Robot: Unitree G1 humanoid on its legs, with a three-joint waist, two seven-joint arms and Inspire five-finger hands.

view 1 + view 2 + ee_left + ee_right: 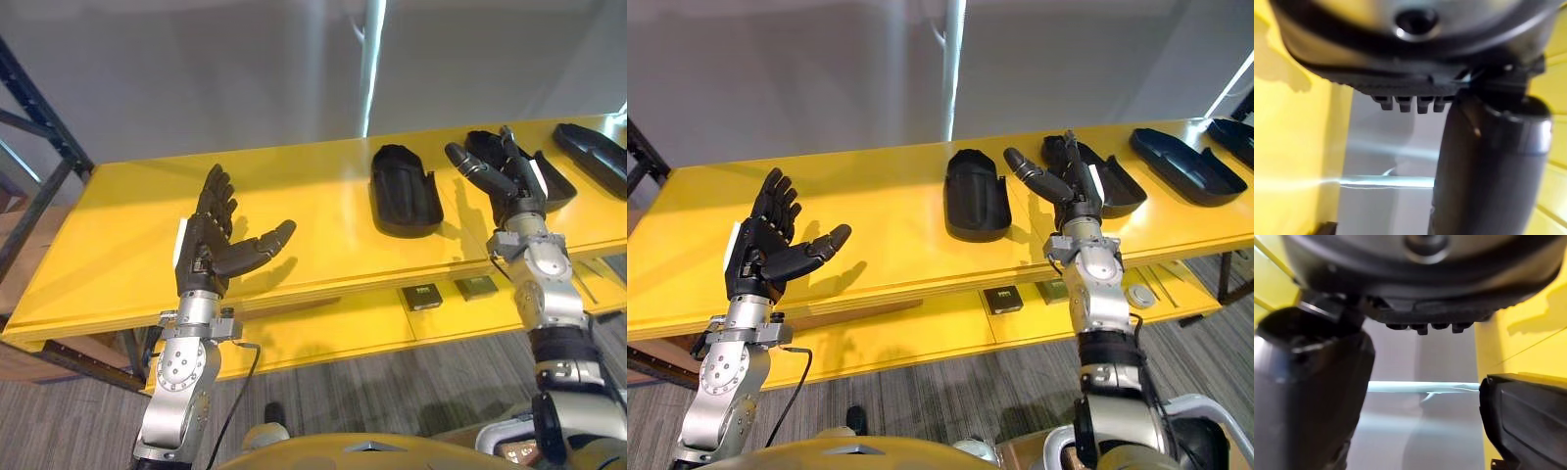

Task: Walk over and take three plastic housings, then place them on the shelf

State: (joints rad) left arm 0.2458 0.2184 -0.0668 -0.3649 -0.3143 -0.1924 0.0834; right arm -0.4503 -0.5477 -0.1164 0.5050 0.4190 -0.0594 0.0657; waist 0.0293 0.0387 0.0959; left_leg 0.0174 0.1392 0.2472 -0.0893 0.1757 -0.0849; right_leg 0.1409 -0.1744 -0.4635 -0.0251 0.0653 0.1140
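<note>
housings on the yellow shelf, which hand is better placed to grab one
Right. The right hand, open, is raised in front of one housing with another housing beside it; the left hand, open, hovers over bare yellow shelf, away from them.

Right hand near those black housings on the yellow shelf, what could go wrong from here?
1. The right hand is open and holds nothing. Its straight fingers may shove the nearest housing along the shelf rather than grip it.
2. Its thumb sticks out toward the neighbouring housing and might knock it.
3. The left hand, open over bare shelf, is far from any housing, so it may not help.
</note>
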